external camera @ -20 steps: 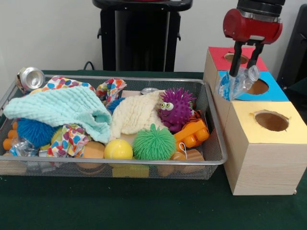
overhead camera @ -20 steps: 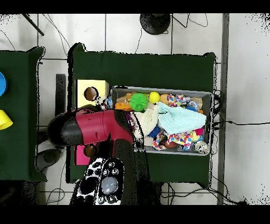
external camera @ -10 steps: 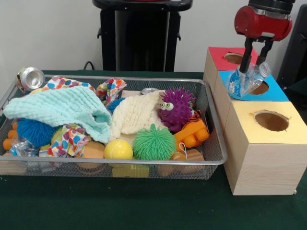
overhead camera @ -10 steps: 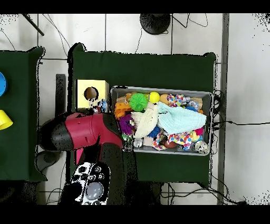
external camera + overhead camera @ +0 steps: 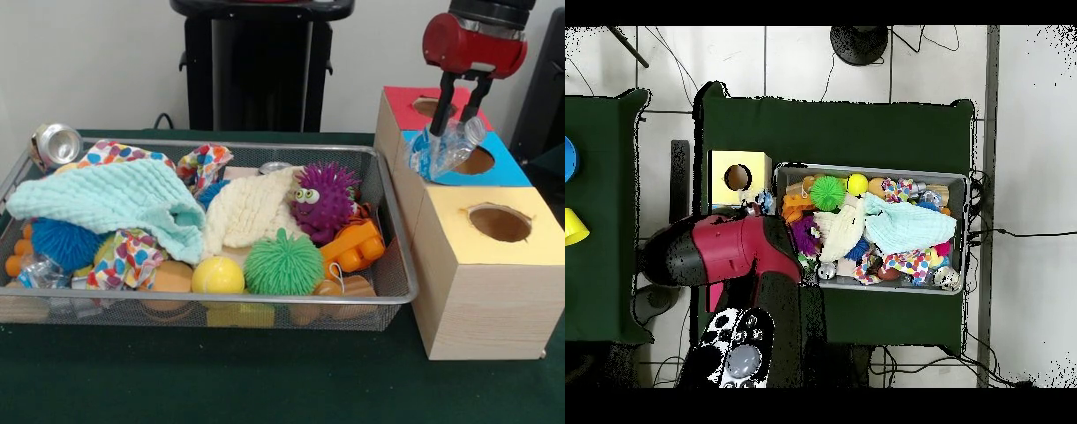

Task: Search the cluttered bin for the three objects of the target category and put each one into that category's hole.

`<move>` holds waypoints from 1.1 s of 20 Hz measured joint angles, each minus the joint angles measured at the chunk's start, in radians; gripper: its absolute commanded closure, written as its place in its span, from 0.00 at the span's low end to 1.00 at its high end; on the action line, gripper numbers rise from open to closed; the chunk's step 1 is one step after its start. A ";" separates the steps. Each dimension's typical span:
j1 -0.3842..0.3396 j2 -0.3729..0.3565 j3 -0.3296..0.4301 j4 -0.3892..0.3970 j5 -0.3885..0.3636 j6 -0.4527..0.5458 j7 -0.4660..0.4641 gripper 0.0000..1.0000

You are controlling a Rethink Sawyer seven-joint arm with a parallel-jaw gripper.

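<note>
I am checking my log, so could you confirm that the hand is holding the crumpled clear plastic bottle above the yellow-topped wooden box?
Not quite. In the front view the hand holds the crumpled clear plastic bottle above the blue-topped wooden box, beside its round hole, not above the yellow-topped wooden box, which stands nearer the camera. The rest is right: the hand is shut on the bottle.

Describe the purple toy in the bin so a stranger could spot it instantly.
Start at the wire mesh bin and go to its end nearest the coloured boxes. The purple spiky ball sits behind the orange toy; it alone has googly eyes.
</note>
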State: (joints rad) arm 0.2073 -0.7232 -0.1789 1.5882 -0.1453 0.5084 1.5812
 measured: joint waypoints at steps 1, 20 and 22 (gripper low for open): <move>0.000 0.002 -0.002 0.000 0.000 0.000 0.000 1.00; 0.068 0.077 -0.048 0.000 0.008 -0.035 0.000 1.00; 0.073 0.074 -0.051 0.000 0.016 -0.035 0.000 1.00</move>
State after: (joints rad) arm 0.2799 -0.6488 -0.2302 1.5879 -0.1293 0.4738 1.5814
